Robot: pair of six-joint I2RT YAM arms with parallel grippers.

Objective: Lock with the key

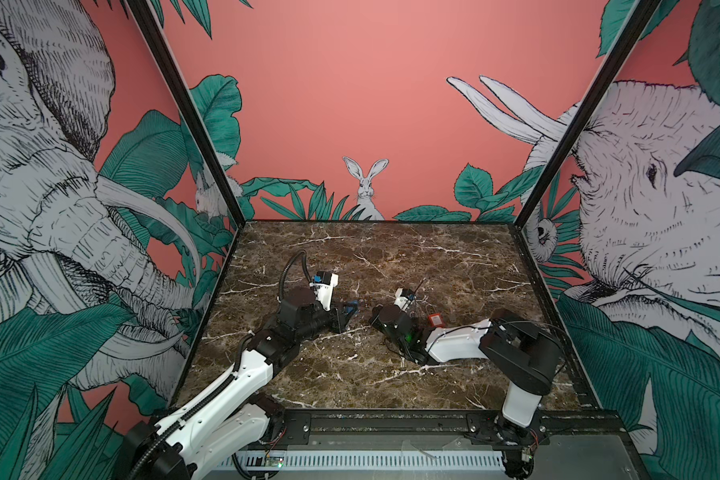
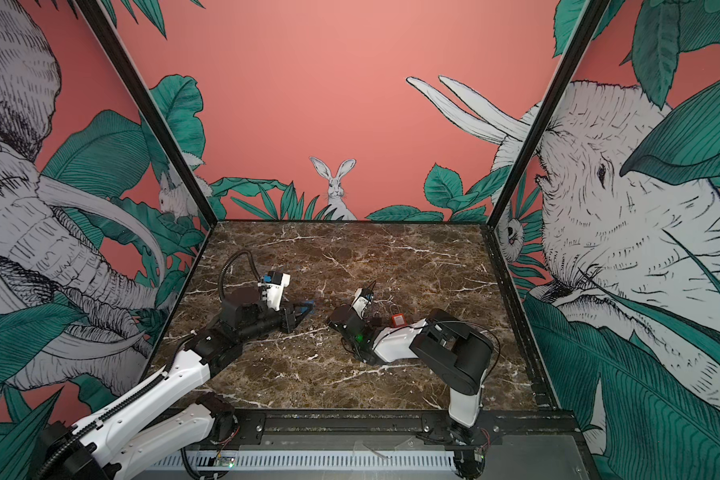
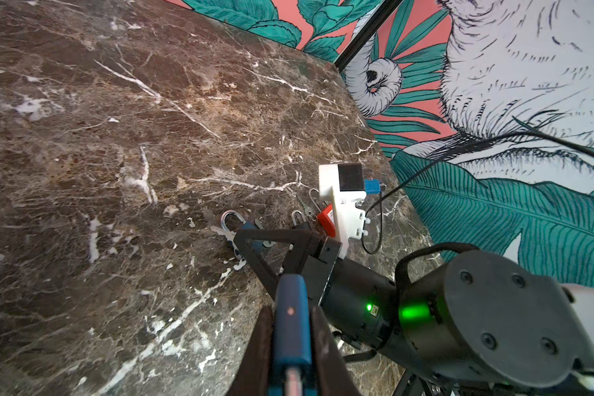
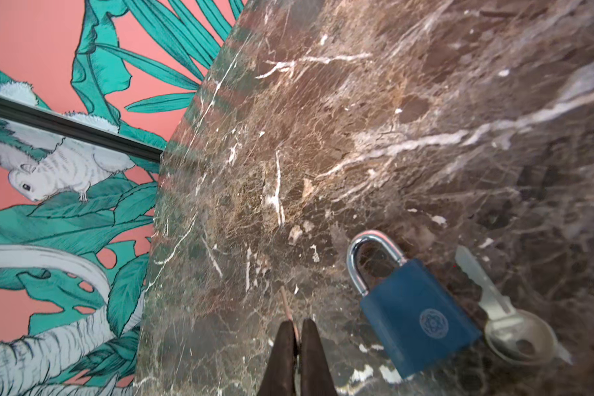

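My left gripper (image 3: 291,308) is shut on a blue padlock (image 3: 292,329), seen end-on between its dark fingers; it shows as a blue patch (image 1: 352,309) in both top views. My right gripper (image 4: 297,324) is shut on a thin key (image 4: 286,305), seen edge-on, its blade sticking out past the fingertips just above the marble table (image 4: 357,137). The two grippers face each other mid-table, a short gap apart. A second blue padlock (image 4: 415,315) with a silver shackle lies flat beside the right gripper, with a loose silver key (image 4: 494,308) next to it.
Behind the right gripper lie a red padlock (image 1: 436,320), a dark padlock (image 3: 299,219) and small keys. The right wrist's cable (image 3: 374,223) loops nearby. Patterned walls close in the table on three sides.
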